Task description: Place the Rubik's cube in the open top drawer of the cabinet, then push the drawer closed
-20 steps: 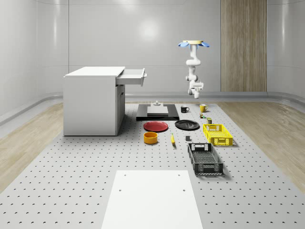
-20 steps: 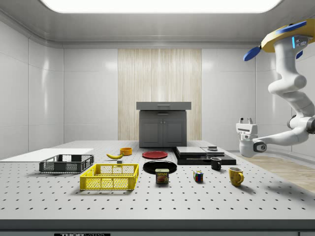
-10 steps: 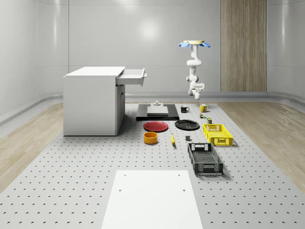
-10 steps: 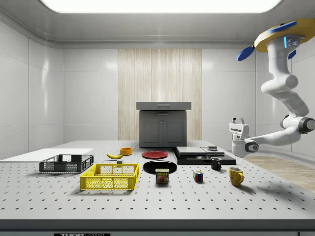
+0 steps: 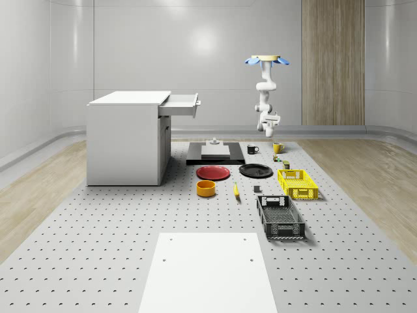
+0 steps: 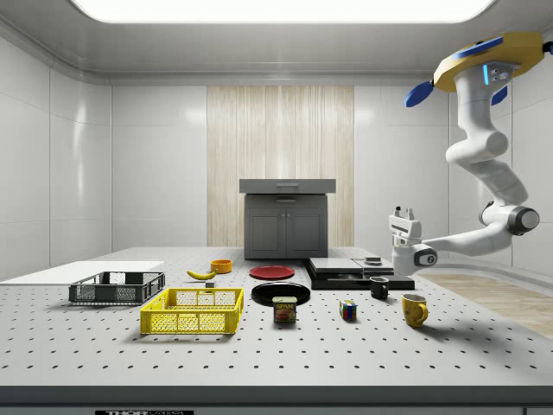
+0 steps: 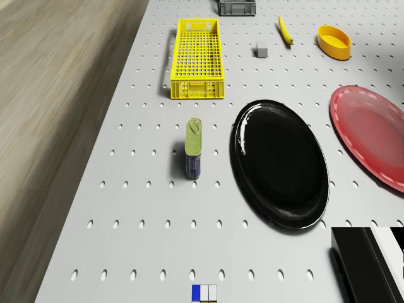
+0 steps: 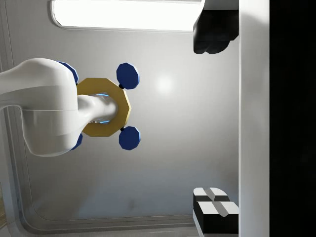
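The Rubik's cube (image 6: 348, 310) sits on the table between a tin and a yellow mug; it also shows small in the whole-scene view (image 5: 277, 158) and in the drone view (image 7: 204, 293). The drone (image 6: 488, 62) hovers high above the table's far end (image 5: 266, 60), near the mugs. My gripper (image 6: 403, 212) points upward, open and empty, higher than the cube and toward the side view's right of it. In the wrist view the fingers (image 8: 216, 210) stand wide apart, facing the ceiling and the drone (image 8: 101, 106). The white cabinet (image 5: 127, 137) has its top drawer (image 5: 179, 104) pulled out.
Near the cube are a tin (image 7: 194, 156), a black plate (image 7: 281, 163), a yellow mug (image 6: 414, 309) and a black mug (image 6: 379, 288). A red plate (image 7: 372, 139), yellow crate (image 7: 198, 58), banana (image 7: 285, 29), orange bowl (image 7: 334, 41) and black crate (image 5: 280, 217) lie farther along the table.
The drone and arm have shifted toward the side view's left, bringing the upturned gripper closer to above the mugs. The cube and drawer have not moved.
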`<state>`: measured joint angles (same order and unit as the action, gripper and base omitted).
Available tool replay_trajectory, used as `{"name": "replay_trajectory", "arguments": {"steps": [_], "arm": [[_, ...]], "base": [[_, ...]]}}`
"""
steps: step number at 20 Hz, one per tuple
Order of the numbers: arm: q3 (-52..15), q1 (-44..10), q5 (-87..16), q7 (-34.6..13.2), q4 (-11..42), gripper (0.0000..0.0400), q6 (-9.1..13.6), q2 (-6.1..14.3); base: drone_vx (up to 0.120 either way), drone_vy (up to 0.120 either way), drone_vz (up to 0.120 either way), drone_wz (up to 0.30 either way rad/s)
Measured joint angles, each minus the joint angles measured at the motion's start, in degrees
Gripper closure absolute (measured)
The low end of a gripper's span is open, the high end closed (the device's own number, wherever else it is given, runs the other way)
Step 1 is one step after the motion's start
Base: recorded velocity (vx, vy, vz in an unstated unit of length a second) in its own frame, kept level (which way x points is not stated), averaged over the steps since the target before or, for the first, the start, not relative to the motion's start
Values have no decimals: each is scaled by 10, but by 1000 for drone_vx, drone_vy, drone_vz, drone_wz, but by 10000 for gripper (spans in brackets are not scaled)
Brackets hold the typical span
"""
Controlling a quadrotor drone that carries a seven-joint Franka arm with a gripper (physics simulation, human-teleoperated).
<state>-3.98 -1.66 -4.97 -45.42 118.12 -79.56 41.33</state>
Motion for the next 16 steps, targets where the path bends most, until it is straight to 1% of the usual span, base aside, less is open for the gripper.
{"name": "replay_trajectory", "arguments": {"steps": [5, 8, 10, 11, 13, 16], "arm": [[-48, -15, -68, -9, 9, 0, -3, 3], [-101, -32, -144, -20, 26, 0, -7, 8], [-151, -49, -217, -32, 48, 0, -11, 13], [-181, -59, -261, -40, 65, 0, -13, 17], [-248, -85, -366, -61, 111, 0, -18, 27], [-359, -137, -554, -110, 212, 0, -22, 50]], "base": [[120, 0, 0, 0], [120, 0, 0, 0], [120, 0, 0, 0], [120, 0, -40, 0], [0, 0, -120, 0], [0, 0, -120, 0]]}}
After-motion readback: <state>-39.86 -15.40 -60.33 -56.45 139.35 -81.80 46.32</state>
